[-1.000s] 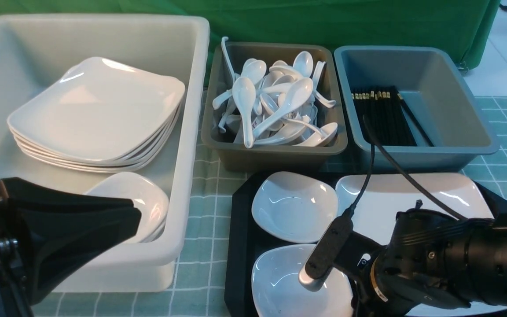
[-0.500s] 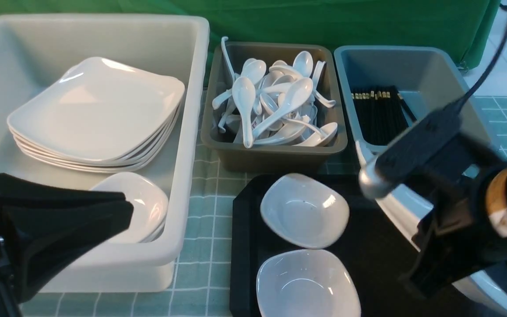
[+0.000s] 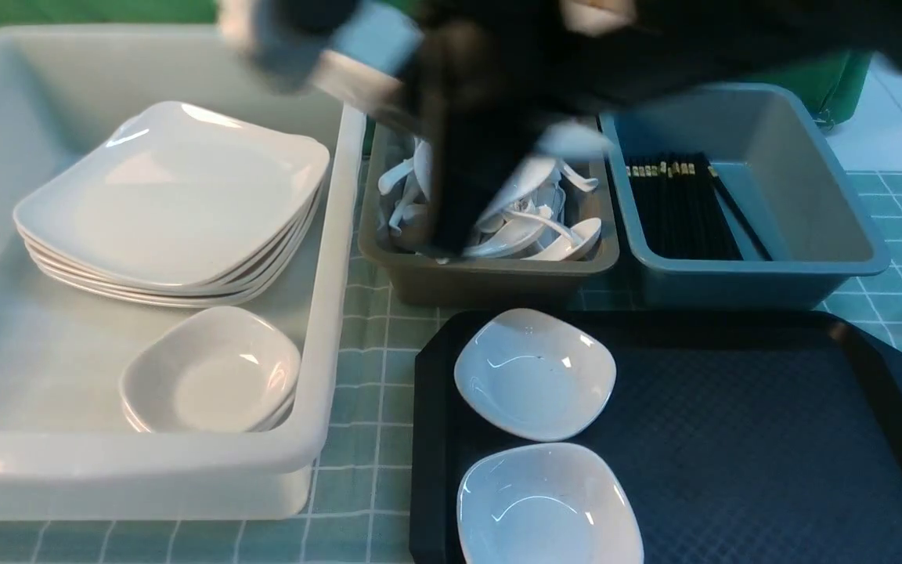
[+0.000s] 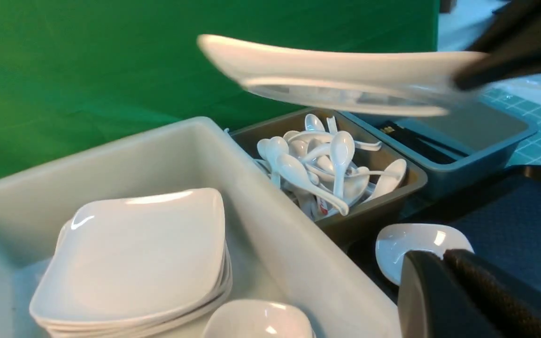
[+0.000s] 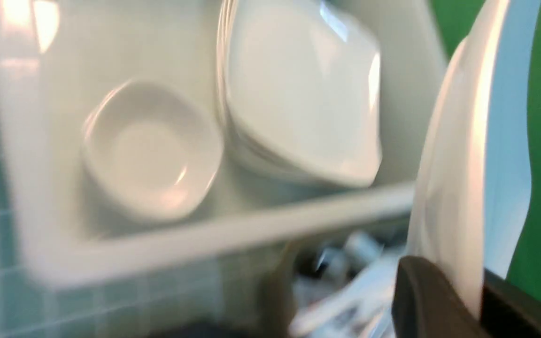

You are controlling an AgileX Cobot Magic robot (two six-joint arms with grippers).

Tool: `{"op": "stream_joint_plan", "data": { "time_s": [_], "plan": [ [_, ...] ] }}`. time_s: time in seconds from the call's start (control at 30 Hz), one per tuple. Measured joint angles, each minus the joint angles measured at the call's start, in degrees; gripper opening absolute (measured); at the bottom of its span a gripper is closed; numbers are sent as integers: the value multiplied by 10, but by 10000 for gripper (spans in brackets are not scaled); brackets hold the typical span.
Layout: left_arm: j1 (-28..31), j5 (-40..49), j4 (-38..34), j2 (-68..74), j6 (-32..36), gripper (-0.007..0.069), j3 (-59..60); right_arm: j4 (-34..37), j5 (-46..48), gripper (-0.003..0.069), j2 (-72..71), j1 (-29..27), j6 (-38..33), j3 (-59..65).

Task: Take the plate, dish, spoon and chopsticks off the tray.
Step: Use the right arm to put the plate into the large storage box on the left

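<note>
Right pincer (image 5: 463, 300): closed on rim of lifted plate (image 5: 467, 178)
Off the tray (image 3: 733, 337): plate, now held above spoon tub (image 3: 490, 278)
Left: two dishes (image 3: 535, 376), below pincer

- Tray (image 3: 772, 439): black, fine textured floor.
- Dishes on it (image 3: 537, 376): glossy white.
- Left bin (image 3: 314, 329): white; stacked plates (image 3: 169, 204) white.
- Spoon tub (image 3: 490, 278): grey-brown; spoons (image 3: 514, 235) white.
- Right tub (image 3: 756, 270): blue-grey; chopsticks (image 3: 682, 211) black, gold bands.
- Bench cloth (image 3: 377, 376): green-teal, pale grid.
- Far curtain (image 4: 87, 70): green.
</note>
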Motion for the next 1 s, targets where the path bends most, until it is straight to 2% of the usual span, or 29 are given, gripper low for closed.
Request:
{"op": "stream_joint_plan", "data": {
  "time_s": [0.07, 0.27, 0.37, 0.57, 0.93, 1.0],
  "plan": [
    [0, 22, 4, -23, -14, 17, 0, 1, -9, 62, 47, 1, -38, -41],
    [0, 68, 16, -88, -38, 17, -1, 45, -18, 62, 241, 1, -213, -238],
    [0, 76, 15, -96, -39, 17, -1, 55, -48, 62, 308, 1, -259, -277],
    [0, 84, -15, -97, -37, 17, -1, 60, -122, 62, 386, -11, -292, -282],
    [0, 85, -52, -97, -22, 17, -1, 90, -141, 64, 435, -54, -281, -285],
    [0, 85, -52, -97, -22, 17, -1, 93, -144, 90, 434, -54, -270, -286]
  ]
}}
